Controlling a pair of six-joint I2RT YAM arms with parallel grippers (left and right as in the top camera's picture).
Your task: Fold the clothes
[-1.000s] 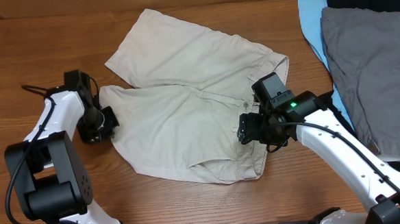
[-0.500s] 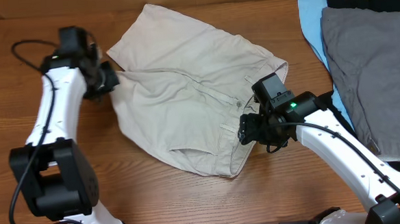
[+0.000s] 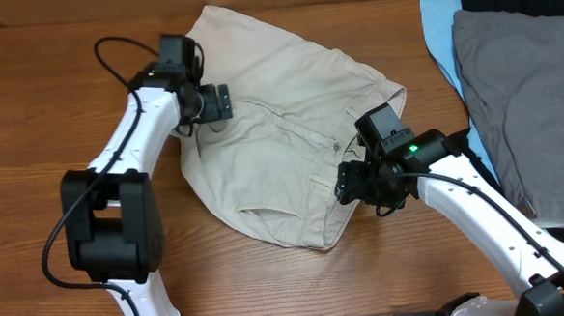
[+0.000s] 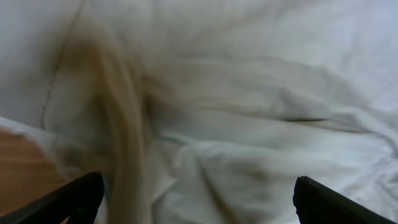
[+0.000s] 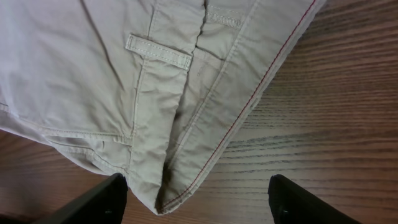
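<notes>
Beige cotton shorts [image 3: 280, 129] lie on the wood table [image 3: 27, 94] overhead, where the left gripper [image 3: 219, 103] should, I judge, lay the leg hem on hem while the right gripper [image 3: 344, 186] steadies the waistband [image 3: 390, 96]; left wrist: soft blurred folds between wide fingers [image 4: 78, 194]; right wrist: wide fingers [image 5: 99, 199] straddling the red-stitched edge.

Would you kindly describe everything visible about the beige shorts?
The beige shorts look like light cotton, with a waistband, a belt loop and a red-stitched edge. They lie wrinkled and partly folded on the wooden table. The left hand is over their upper-left part; the right hand is at the waistband, both open.
</notes>
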